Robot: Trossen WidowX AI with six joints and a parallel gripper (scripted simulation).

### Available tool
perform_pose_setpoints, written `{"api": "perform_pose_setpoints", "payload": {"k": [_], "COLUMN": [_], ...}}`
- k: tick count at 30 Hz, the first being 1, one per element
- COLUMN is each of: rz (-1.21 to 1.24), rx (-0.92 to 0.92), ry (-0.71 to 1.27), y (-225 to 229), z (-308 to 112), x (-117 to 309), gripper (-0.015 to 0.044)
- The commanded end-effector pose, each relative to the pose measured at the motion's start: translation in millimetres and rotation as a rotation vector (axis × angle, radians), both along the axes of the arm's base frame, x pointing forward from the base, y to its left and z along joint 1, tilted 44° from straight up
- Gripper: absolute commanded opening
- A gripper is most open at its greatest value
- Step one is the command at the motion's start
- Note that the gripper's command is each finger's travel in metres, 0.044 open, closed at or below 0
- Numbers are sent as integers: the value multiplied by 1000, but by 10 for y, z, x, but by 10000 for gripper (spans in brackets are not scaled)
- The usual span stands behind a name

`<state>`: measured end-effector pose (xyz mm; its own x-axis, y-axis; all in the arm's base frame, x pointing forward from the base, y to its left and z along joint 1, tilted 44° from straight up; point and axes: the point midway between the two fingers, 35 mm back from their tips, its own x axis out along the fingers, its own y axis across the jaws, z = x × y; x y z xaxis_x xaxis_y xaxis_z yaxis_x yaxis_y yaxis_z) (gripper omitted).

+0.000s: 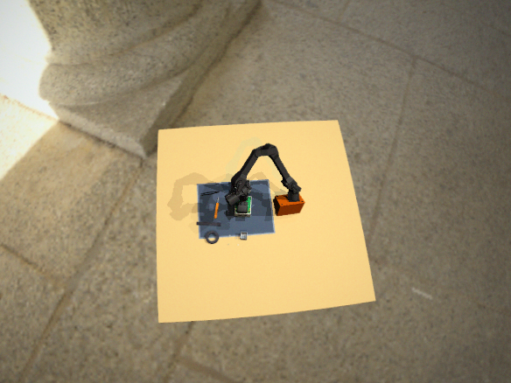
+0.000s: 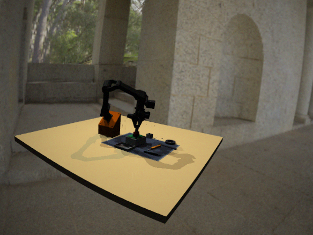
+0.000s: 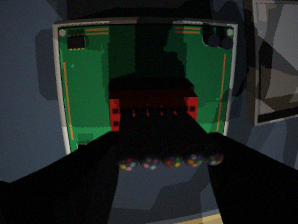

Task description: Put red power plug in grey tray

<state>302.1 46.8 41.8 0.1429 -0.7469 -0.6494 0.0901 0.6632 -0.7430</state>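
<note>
1. Nearest the wrist camera, the gripper [image 1: 243, 206] [image 2: 136, 130] [image 3: 164, 143] is closed to somewhat under half its span, gripping the red power plug [image 2: 136, 133] [image 3: 155, 102].
2. Just beyond, the plug sits at the circuit board [image 1: 248, 205] [image 2: 129, 138] [image 3: 90, 100], towards its 6 o'clock side in the wrist view. The socket is masked, so I cannot tell how deeply the plug is seated.
3. The step in hand looks to be working it loose. Next calls for keeping the grip and rocking gently, with light lift until it gives; a hard straight pull could slip off or drag the board.
4. Farther out, at about 2 o'clock from the plug in the wrist view, lies the grey tray [image 2: 122, 148] [image 3: 255, 112], just beside the board. Once free, the plug should rise past the board's edge, go across and down into it; release and retreat remain.
5. Farther still, in the top view, the orange-handled tool [image 1: 216, 210] [image 2: 155, 147] is at 9 o'clock from the board, and the dark ring [image 1: 206, 237] [image 2: 170, 144] between 7 and 8, both away from the tray route.
</note>
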Motion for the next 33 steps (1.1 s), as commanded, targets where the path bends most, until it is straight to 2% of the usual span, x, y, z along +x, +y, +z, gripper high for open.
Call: {"api": "perform_pose_setpoints", "payload": {"k": [1, 14, 18, 27, 33], "rz": [17, 61, 56, 19, 26], "rx": [-40, 230, 195, -30, 14], "ry": [-1, 16, 13, -1, 2], "y": [134, -7, 23, 181, 162], "z": [14, 206, 194, 75, 110], "x": [1, -17, -17, -12, -15], "gripper": [0, 0, 0, 0, 0]}}
